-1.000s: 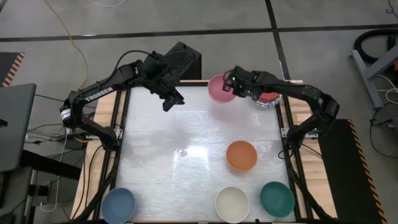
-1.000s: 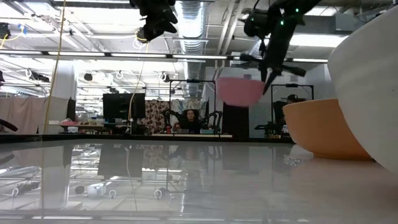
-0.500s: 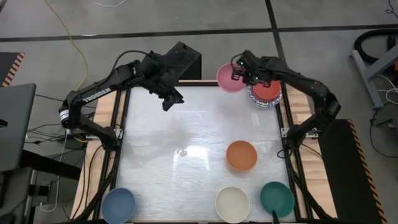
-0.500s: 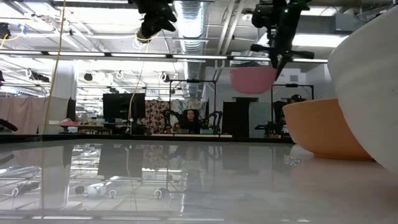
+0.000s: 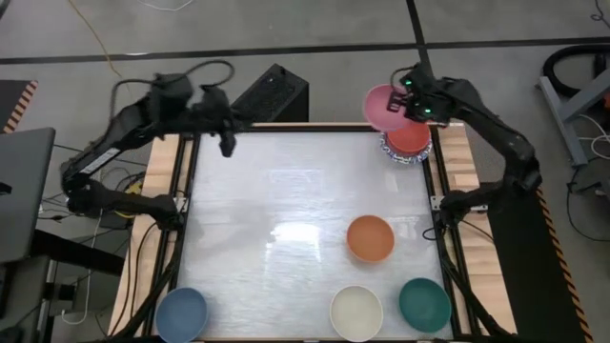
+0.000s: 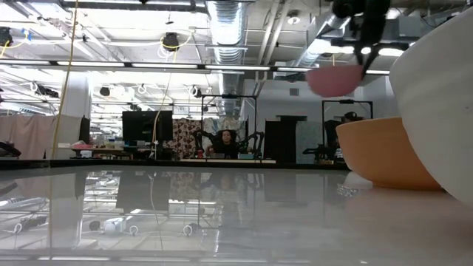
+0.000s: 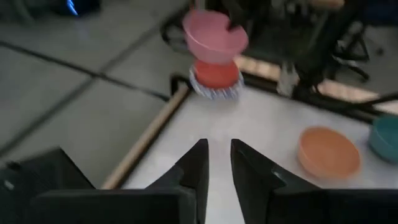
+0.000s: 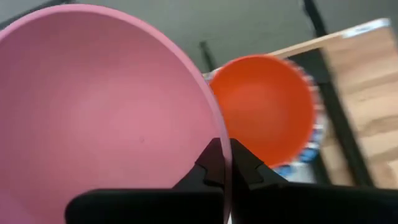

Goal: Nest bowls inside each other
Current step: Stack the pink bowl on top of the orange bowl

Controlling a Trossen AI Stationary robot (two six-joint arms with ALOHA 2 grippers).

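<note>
My right gripper [image 5: 404,107] is shut on a pink bowl [image 5: 384,105], which hangs in the air at the table's far right corner, just left of and above a stack. In that stack a red bowl [image 5: 408,139] sits nested in a white bowl with a blue patterned rim [image 7: 214,93]. Orange [image 5: 370,238], cream [image 5: 355,312], teal [image 5: 424,304] and blue [image 5: 181,314] bowls stand apart on the table. My left gripper [image 7: 219,168] is raised at the far left corner, a narrow gap between its fingers and nothing in it. My right gripper pinches the pink bowl's rim [image 8: 216,134], one finger inside the bowl and one outside. The fingers slant down onto the rim from the right. The bowl hangs clear of the table and the stack, mouth up, as the low view [image 6: 334,79] shows.
The glossy white table top [image 5: 286,219] lies bare across its middle and left. Wooden borders and black frame rails [image 5: 434,205] run along the left and right edges. A black box [image 5: 272,93] stands beyond the far edge.
My right gripper has carried the pink bowl up and toward the table's right far corner, from left of the stack to just beside and above it; the bowl stays mouth up. My left gripper has risen and drawn back toward the far left corner, tipping closer to level.
</note>
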